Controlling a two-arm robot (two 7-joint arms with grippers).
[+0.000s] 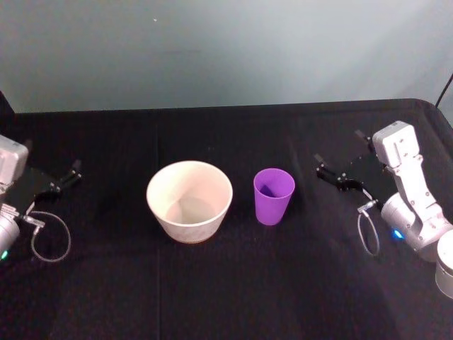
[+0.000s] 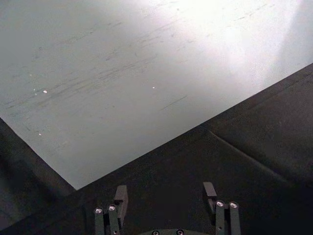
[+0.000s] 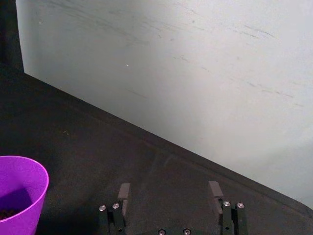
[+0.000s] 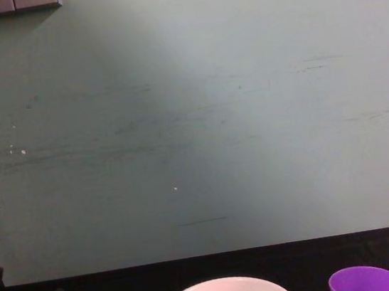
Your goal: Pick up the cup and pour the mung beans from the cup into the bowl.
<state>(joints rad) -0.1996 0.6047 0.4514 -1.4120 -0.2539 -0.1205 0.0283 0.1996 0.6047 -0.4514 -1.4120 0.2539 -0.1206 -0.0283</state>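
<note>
Our right gripper (image 1: pixel 337 146), fingers spread and empty, sits near the right of the upright cup (image 1: pixel 273 195) beside the bowl (image 1: pixel 185 228), and we judge the cup light, smooth and slippery, best pinched mid-wall, with open table (image 1: pixel 226 297) around it and the left gripper (image 1: pixel 65 177) parked, spread, far left.

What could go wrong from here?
1. The cup stands upright, apart from the open right gripper. A sideways approach could tip it or push it against the bowl, which is close on its other side.
2. The beans lie low in the cup, so pouring probably needs a steep tilt, and the smooth tapered wall may slip in the grip.
The left gripper sits parked at the table's left edge.
</note>
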